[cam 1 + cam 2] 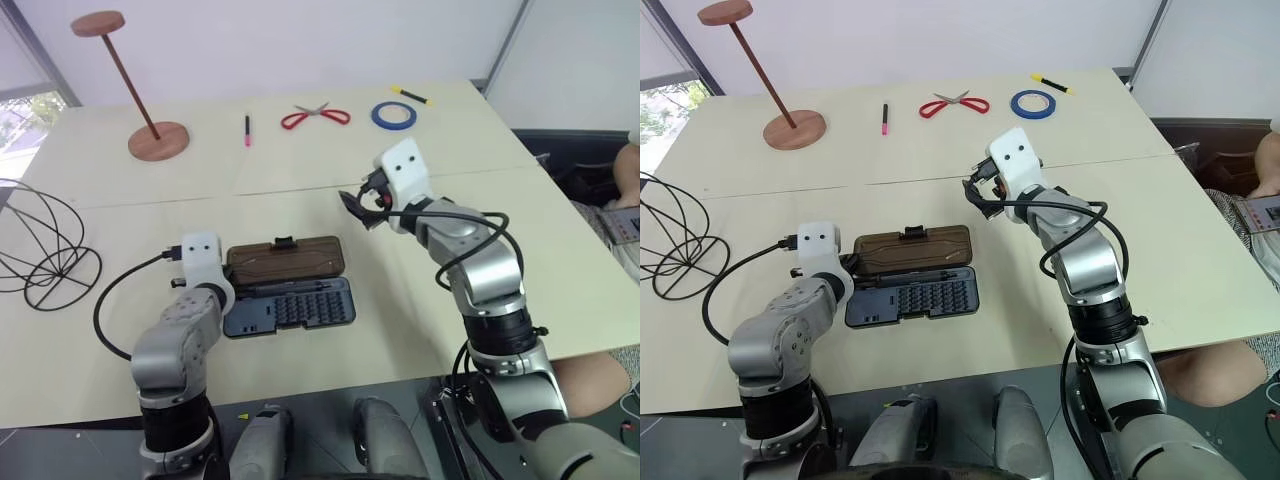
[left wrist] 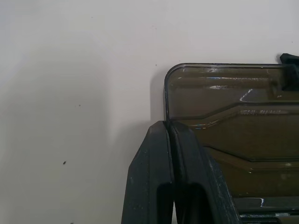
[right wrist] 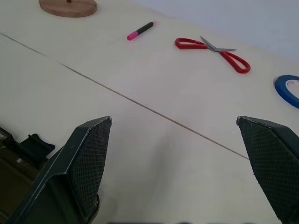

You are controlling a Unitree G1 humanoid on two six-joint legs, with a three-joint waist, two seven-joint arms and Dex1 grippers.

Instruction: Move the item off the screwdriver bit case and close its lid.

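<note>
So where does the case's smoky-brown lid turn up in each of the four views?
Left eye view: lid lies open flat on the table, mid-frame, just beyond the bit tray.
Right eye view: lid, same spot, slightly left of centre.
Left wrist view: lid, its corner right behind the shut left gripper.
Right wrist view: lid, partly in frame at the lower left.
Shared landmark: black latch tab.

Bright, even light; soft shadows; glare on the lid (image 2: 233, 121).

Head views look down over the table (image 1: 420, 290); wrist views skim it closely.
</note>
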